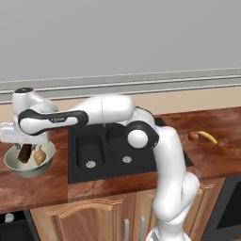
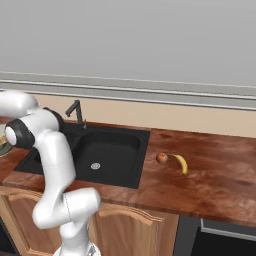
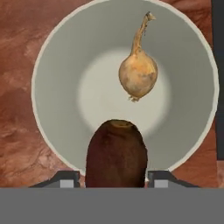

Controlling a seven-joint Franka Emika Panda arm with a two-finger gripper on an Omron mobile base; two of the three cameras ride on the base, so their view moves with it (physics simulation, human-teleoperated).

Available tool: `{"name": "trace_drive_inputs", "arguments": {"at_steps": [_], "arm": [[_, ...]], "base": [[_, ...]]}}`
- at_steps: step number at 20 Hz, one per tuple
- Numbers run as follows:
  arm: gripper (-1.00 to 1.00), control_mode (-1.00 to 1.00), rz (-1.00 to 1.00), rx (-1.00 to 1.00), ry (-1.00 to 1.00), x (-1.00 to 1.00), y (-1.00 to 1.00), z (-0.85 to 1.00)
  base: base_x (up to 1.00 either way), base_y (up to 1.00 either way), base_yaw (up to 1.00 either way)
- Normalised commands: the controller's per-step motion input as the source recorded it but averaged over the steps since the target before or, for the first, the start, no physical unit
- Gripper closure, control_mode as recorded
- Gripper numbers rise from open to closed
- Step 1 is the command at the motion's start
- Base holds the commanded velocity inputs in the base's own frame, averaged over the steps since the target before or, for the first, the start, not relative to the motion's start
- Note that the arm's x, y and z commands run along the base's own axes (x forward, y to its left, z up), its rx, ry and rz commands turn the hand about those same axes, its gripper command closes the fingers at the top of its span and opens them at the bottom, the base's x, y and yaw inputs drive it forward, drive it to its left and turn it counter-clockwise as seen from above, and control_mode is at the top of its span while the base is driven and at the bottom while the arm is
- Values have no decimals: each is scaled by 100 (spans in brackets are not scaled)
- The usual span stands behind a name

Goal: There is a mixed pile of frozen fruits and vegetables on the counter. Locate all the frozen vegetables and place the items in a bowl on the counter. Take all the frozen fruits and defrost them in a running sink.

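Left base view first: our gripper (image 1: 24, 151) sits over the bowl (image 1: 14, 164) at the left edge of the frame. The tan bulb (image 1: 39, 156) already lies inside, and the dark olive-brown lump (image 1: 24, 152) is between the fingers just above the rim. The black sink (image 1: 113, 150) sits mid-frame in the reddish wood-grain counter (image 1: 212, 160). The red apple (image 1: 193, 136) and yellow banana (image 1: 208, 137) lie together at the right, well apart from the bowl.

Right base view: the sink's wide basin (image 2: 107, 152) with its silver drain and slim black faucet (image 2: 76, 112) fills the middle left. The apple (image 2: 161, 158) and the curved banana (image 2: 180, 163) sit just beside each other on the glossy counter (image 2: 210, 180), untouched, so we reckon the fruit half isn't started.

Hand view: we look straight down into the bowl (image 3: 57, 57), smooth and glossy. The onion-like bulb (image 3: 138, 75) with its thin stem rests upper right of center. The lump (image 3: 116, 153), rough and matte, fills the bottom middle between the finger tips (image 3: 65, 180). Whether the jaws grip it or have just let go, we honestly can't tell. It's inside the rim, so letting go fully here and lifting straight up should avoid clipping the bowl.
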Motion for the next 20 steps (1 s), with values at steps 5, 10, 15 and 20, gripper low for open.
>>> {"name": "trace_drive_inputs", "arguments": {"at_steps": [5, 10, 15, 20], "arm": [[-100, -100, 5, 8, 7, 0, -32, -3], [-100, -100, 5, 4, 9, 0, -18, 7], [-100, -100, 15, -1, 5, -19, -25, 63], [-100, -100, 21, -6, -5, -22, -72, 33]], "base": [[0, 0, 0], [0, 0, 0], [0, 0, 0], [0, 0, 0]]}}
